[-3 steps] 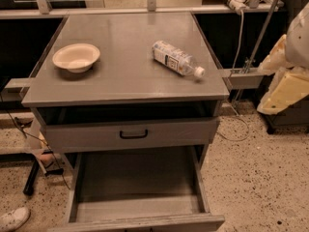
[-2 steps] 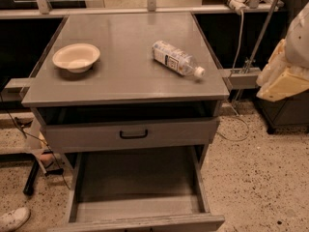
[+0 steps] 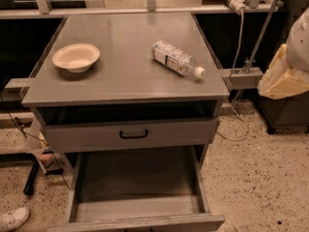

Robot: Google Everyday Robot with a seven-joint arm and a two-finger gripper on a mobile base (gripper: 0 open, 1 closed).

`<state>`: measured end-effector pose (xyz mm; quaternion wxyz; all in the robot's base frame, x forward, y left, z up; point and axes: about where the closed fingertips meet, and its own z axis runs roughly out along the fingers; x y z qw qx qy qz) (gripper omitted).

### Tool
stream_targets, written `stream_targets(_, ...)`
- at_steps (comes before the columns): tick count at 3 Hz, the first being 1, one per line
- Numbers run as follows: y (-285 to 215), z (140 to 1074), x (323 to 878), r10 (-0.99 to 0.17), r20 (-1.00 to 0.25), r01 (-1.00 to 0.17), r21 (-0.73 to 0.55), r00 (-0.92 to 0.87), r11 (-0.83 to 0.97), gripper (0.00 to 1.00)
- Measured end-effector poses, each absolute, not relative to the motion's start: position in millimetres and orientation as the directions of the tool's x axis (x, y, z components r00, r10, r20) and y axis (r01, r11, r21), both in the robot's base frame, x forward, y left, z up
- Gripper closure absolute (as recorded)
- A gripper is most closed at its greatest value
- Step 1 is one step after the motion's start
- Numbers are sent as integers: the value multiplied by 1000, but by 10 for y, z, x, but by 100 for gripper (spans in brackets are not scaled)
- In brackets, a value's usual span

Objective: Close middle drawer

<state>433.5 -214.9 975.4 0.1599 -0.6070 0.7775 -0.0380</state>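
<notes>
The middle drawer [image 3: 140, 187] is pulled far out, low under the bench [image 3: 125, 81]. The push has not started, I think. The gripper [image 3: 282, 79] is at the right edge, well apart from it. It is shut, but I cannot tell if it is holding anything. Next it must reach the drawer's front and push.

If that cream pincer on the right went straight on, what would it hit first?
Probably the flat grey metal ledge sticking out of the grey drawer cabinet; the cream pincer hangs just right of it. Depth is unclear.
</notes>
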Motion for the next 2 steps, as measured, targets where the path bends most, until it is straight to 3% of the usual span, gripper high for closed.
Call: stream_targets(2, -1938, 9326, 3567, -931, -235, -918, -218, -281, 332, 100)
